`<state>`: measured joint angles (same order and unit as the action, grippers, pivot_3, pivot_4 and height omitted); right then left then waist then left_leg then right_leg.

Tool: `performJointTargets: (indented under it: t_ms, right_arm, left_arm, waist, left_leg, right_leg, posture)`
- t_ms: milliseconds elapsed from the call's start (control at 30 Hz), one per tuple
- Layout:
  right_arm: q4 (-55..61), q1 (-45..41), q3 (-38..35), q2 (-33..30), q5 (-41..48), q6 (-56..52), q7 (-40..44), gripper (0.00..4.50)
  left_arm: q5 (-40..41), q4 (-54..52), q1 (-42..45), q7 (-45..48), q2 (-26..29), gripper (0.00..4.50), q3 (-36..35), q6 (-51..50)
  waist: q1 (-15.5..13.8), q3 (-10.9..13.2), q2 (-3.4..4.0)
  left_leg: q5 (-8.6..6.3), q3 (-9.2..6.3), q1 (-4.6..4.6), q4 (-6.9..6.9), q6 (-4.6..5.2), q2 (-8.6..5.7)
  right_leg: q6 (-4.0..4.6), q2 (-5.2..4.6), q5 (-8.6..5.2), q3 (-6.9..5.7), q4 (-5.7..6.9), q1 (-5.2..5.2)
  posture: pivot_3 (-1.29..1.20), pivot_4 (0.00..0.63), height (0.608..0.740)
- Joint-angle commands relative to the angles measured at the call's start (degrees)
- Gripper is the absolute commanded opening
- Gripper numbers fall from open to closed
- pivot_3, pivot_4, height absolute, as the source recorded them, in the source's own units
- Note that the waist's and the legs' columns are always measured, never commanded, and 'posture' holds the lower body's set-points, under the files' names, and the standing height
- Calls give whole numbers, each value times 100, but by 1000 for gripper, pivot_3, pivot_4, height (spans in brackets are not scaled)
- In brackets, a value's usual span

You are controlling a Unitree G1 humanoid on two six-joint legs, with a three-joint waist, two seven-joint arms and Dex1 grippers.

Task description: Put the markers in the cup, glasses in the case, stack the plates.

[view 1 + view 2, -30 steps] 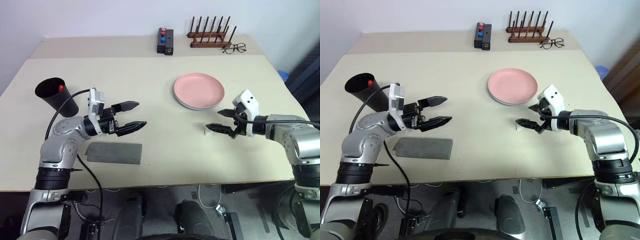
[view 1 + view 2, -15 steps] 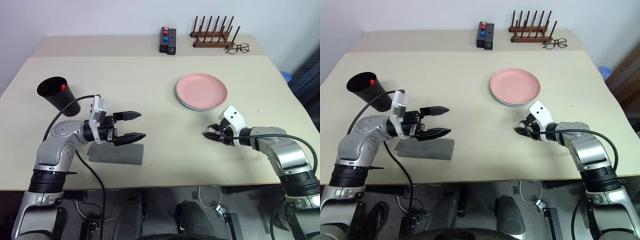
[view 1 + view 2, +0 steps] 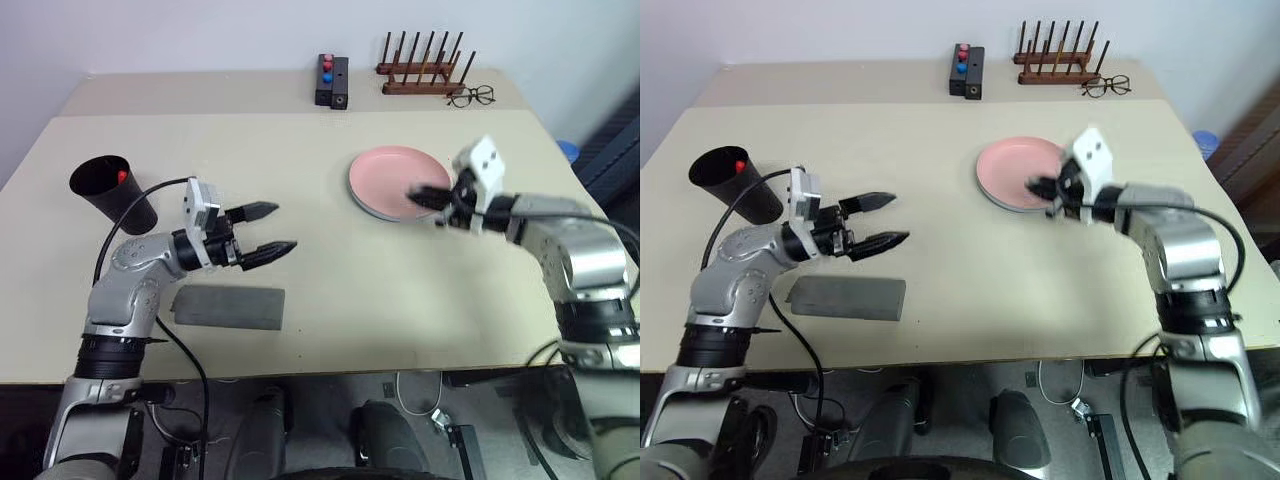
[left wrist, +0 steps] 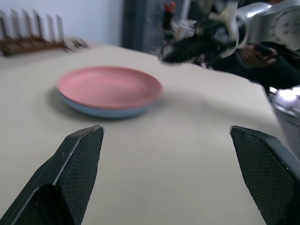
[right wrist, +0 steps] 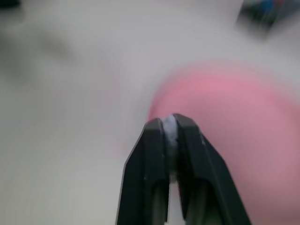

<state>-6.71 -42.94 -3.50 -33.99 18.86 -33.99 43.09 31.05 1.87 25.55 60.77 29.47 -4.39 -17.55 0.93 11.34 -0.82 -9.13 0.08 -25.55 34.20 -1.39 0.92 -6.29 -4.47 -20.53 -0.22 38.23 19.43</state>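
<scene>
Pink plate (image 3: 398,181) sits on the blue one; right gripper (image 3: 425,197) pinches a small white bit; left gripper (image 3: 276,229) is spread wide.

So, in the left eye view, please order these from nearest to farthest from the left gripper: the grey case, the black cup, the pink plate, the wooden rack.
From the left gripper:
1. Grey case, just below it, toward the table's near edge.
2. Black cup, at the table's left.
3. Pink plate, toward the right, stacked on the blue one.
4. Wooden rack, at the far edge.
</scene>
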Motion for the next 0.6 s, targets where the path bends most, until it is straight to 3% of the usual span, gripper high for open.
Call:
performJointTargets:
  t_ms: [33,233,267,433,600]
  right_arm:
    - [-1243,-548,-204,338,-366,619,-794,1082]
    - [-2062,-599,185,337,-1000,1373,-912,4090]
    - [-2020,-560,226,313,-1016,1400,-805,4432]
    - [-1833,-689,-55,323,-703,1330,-592,4432]
    - [-392,-6,-66,-86,215,734,931,4432]
  left_arm:
    - [-267,-43,8,-327,-37,4500,-149,411]
    - [79,-709,-495,-389,66,4500,-259,59]
    - [121,-800,-586,-391,84,4500,-295,29]
    - [172,-909,-765,-521,79,4500,-417,36]
    - [150,-746,-756,-437,205,4500,-579,217]
  waist:
    - [-19,-1,-2]
    - [-17,0,-1]
    - [-13,0,0]
    - [0,1,1]
    - [-21,1,2]
  left_leg:
    - [0,2,1,-2,0,-2]
    - [-1,16,-32,-8,3,-9]
    - [-1,19,-37,-9,3,-8]
    - [8,18,-42,-9,-8,1]
    - [16,17,-40,-7,-6,1]
  right_leg:
    - [-1,0,0,0,-2,0]
    - [-4,-7,1,1,-6,25]
    - [-4,-7,1,2,-5,31]
    - [-3,5,1,4,16,48]
    - [-2,4,2,5,30,51]
  posture:
    - [0,150,740]
    - [0,150,740]
    - [0,150,740]
    - [0,150,740]
    - [0,150,740]
